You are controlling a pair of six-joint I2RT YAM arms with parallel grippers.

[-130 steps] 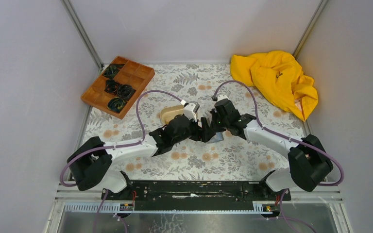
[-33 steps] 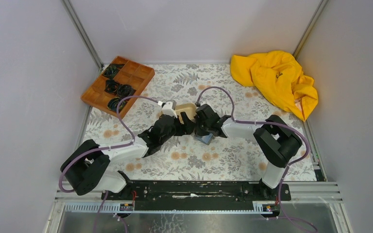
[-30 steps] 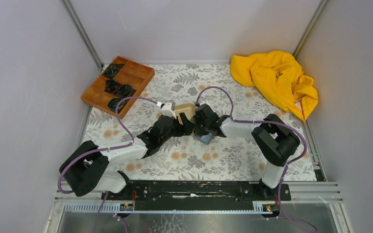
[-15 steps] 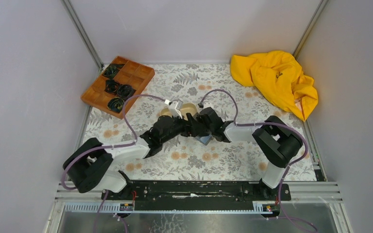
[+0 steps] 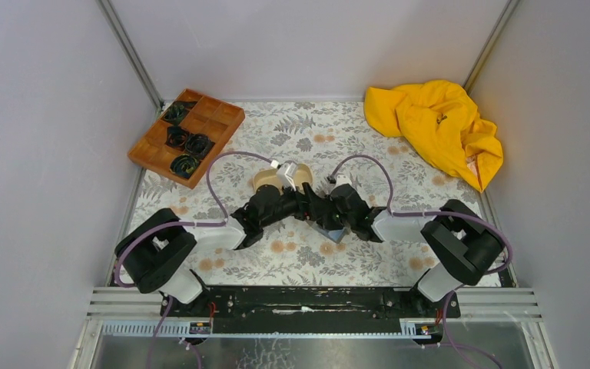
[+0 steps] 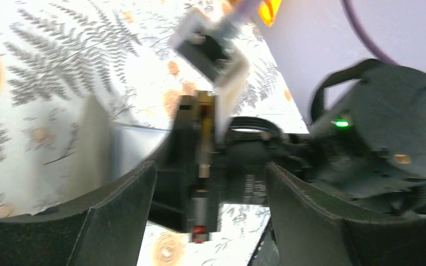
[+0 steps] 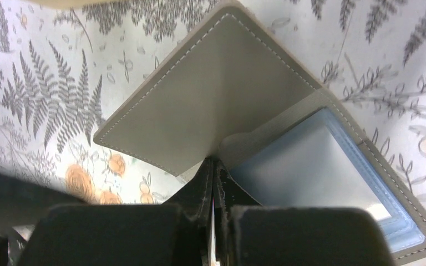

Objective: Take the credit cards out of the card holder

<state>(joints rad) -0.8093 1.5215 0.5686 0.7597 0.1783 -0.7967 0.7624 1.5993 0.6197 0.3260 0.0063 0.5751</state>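
Floral counter [image 5: 299,261] carries the card holder [image 7: 211,105] between the arms, its grey flap pinched tight in the right jaws, likely baring the blue pocket [image 7: 316,177] for the wide-spread, empty left jaws

brown tray [image 5: 220,115] with little boxes, far left | black curly things [image 5: 188,144] in some boxes | yellow cloth [image 5: 435,127] bunched up, far right | beige dish [image 5: 263,181] near middle | flowery table cover [image 5: 307,127]
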